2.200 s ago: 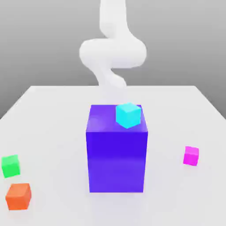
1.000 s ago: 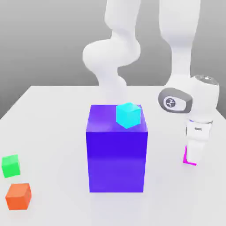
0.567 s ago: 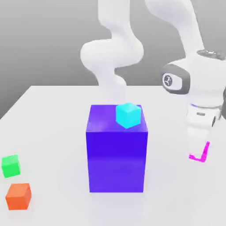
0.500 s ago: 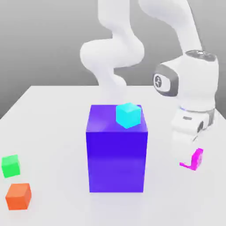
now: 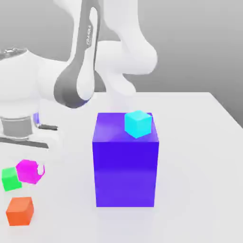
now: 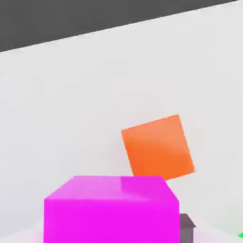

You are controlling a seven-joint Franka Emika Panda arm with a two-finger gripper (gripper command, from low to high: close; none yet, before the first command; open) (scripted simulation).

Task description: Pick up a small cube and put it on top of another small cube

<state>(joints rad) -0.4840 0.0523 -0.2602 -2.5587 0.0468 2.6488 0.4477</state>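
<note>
The small magenta-pink cube hangs above the table at the exterior view's left, and my gripper is shut on it. It sits right beside the small green cube, partly overlapping it in that view. A small orange cube lies on the table just nearer the front. In the hand view the magenta cube is close up, the orange cube lies on the table beyond it, and a grey fingertip shows beside the magenta cube.
A big blue-purple block stands mid-table with a small cyan cube on its top, toward the near right corner. The white arm arches over the table's left half. The table's edges taper toward the back.
The gripper closed on the magenta cube at the exterior view's right, lifted it, and swung it across in front of the big block to the left, beside the green cube.
</note>
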